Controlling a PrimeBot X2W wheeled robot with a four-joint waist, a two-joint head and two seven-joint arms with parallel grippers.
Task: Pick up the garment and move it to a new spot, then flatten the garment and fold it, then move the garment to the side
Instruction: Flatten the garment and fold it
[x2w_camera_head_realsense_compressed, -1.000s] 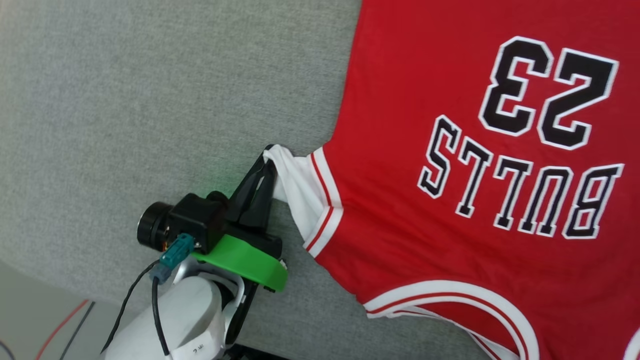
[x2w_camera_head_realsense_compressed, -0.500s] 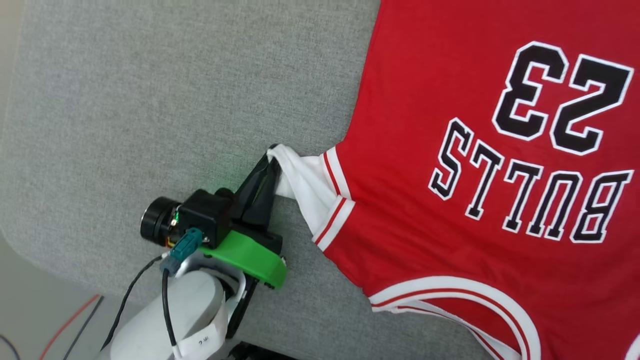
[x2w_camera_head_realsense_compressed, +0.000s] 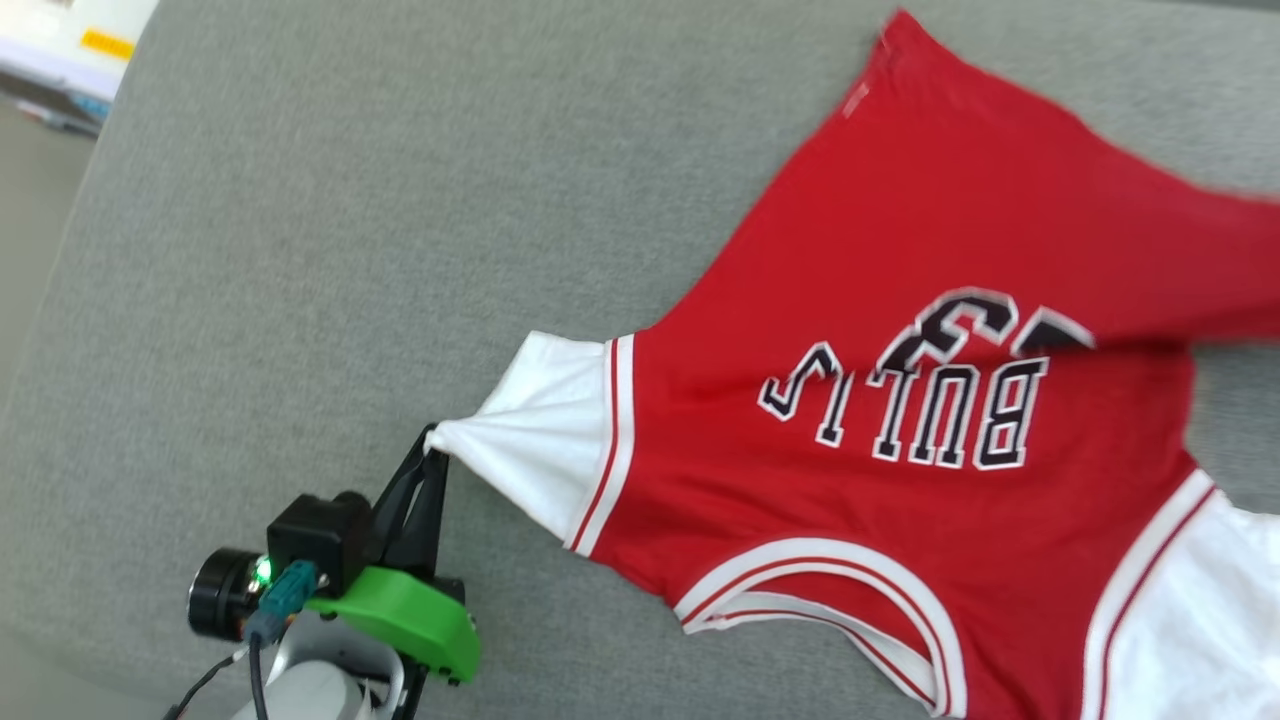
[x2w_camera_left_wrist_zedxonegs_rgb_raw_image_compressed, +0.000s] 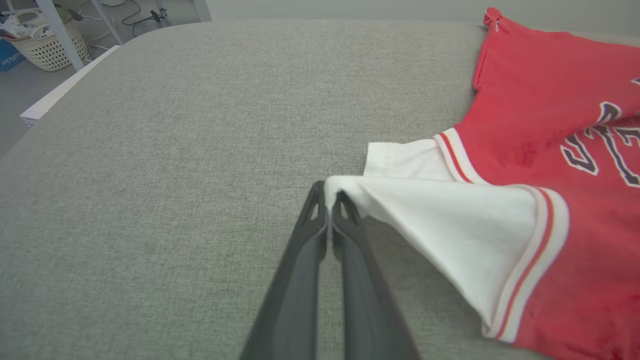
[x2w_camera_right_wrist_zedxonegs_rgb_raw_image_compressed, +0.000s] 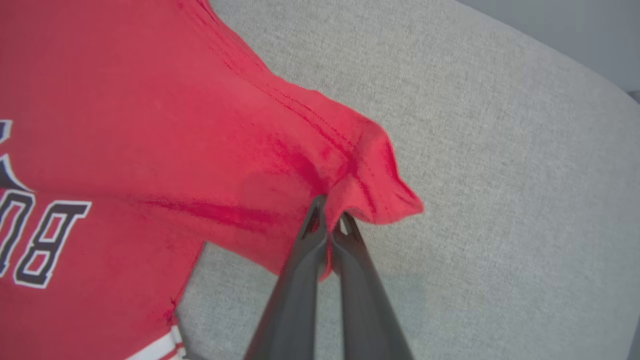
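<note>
**Jersey pinched at L sleeve & red hem edge**

The garment (x2w_camera_head_realsense_compressed: 900, 300) is spread lettering-up on the grey fabric surface (x2w_camera_head_realsense_compressed: 300, 250), toward the right of the head view. Its body is red and its short sleeves are white. Each sleeve is joined to the body by white trim w/ a thin red stripe, and the same trim is seen round the neck opening at the near edge. "BULLS" is printed in black w/ a white outline and is read upside down from the head cam. The number above it is half hidden by a fold of red cloth, so only its lower part is seen.

The left claw (x2w_camera_head_realsense_compressed: 432, 452) is closed on the tip of the left white sleeve. The sleeve is drawn out into a taut point and lifted just off the surface, as is seen in the left wrist view.

The right claw (x2w_camera_right_wrist_zedxonegs_rgb_raw_image_compressed: 330, 205) is clamped on a bunched red edge of the body, w/ a small peak of cloth sticking out beside the fingers.

One red hem corner is laid flat at the far side. The far right part is blurred.
</note>
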